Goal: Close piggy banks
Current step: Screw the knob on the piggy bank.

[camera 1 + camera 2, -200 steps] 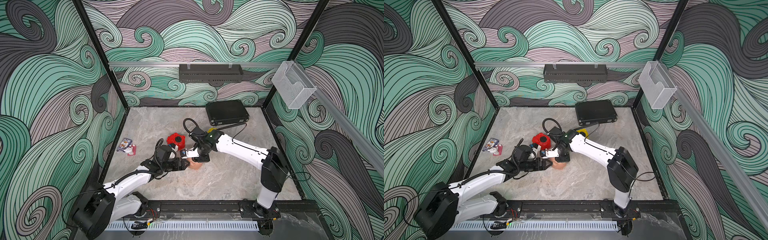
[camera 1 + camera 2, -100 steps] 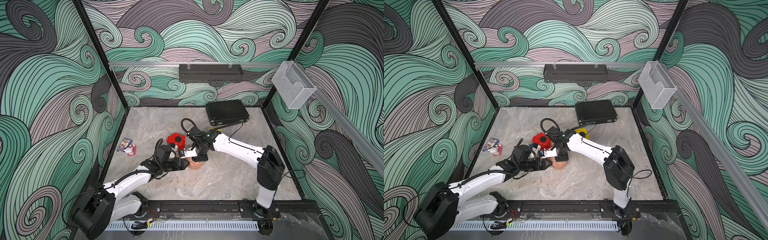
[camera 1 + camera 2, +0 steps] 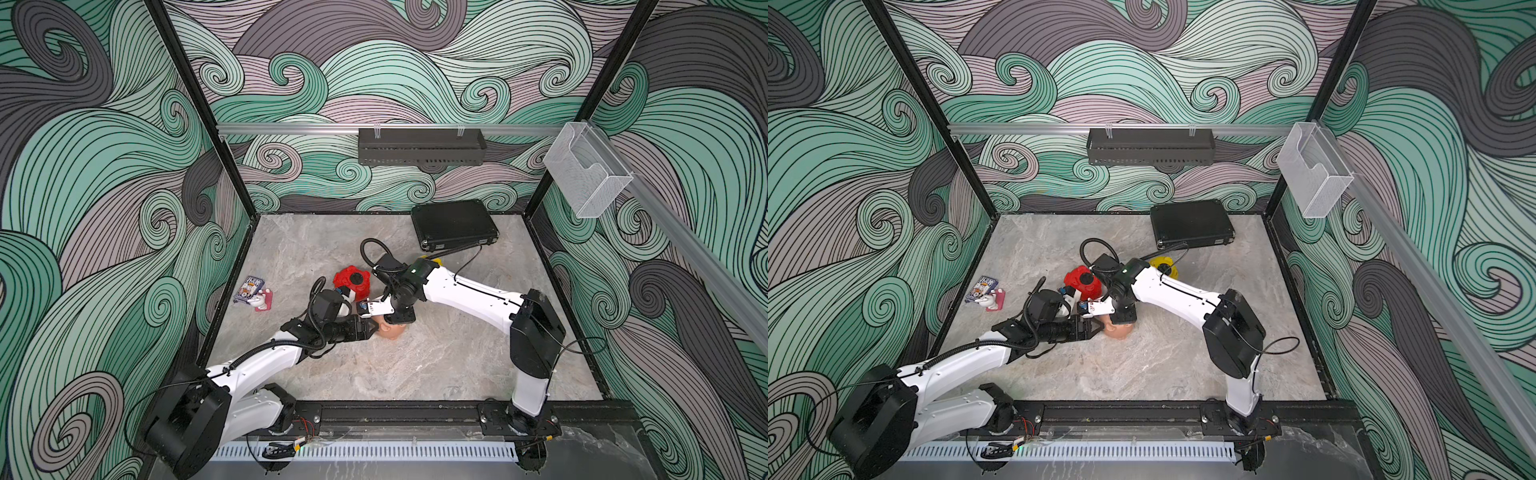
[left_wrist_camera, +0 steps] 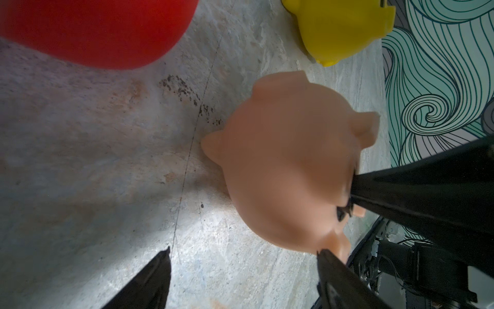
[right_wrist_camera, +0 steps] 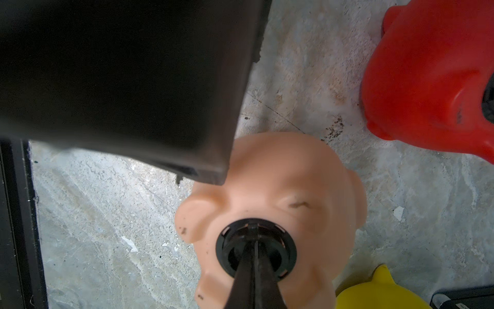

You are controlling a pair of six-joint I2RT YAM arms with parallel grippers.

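The peach-pink piggy bank [image 3: 394, 331] [image 3: 1120, 331] lies belly up mid-floor. A black round plug [image 5: 221, 247] sits in its belly hole. My right gripper [image 5: 254, 236] [image 3: 400, 318] is shut, its tips pressed down into the plug's recess. My left gripper [image 4: 243, 251] [image 3: 373, 329] is open beside the pig [image 4: 288, 171]; one finger touches the pig near a leg, the other stands apart over bare floor. The red piggy bank [image 3: 352, 280] [image 5: 427, 88] and the yellow piggy bank [image 3: 1163, 267] [image 4: 342, 29] lie just behind, both belly up.
A black rectangular case [image 3: 455, 224] lies at the back right. A card pack with a small pink and white item [image 3: 254, 291] sits by the left wall. A black rail [image 3: 395, 415] runs along the front edge. The right arm's cable [image 3: 372, 245] loops over bare floor behind the red pig.
The right arm's elbow has swung slightly to the left while its tips stay on the pink pig. The left arm and the pigs have not moved.
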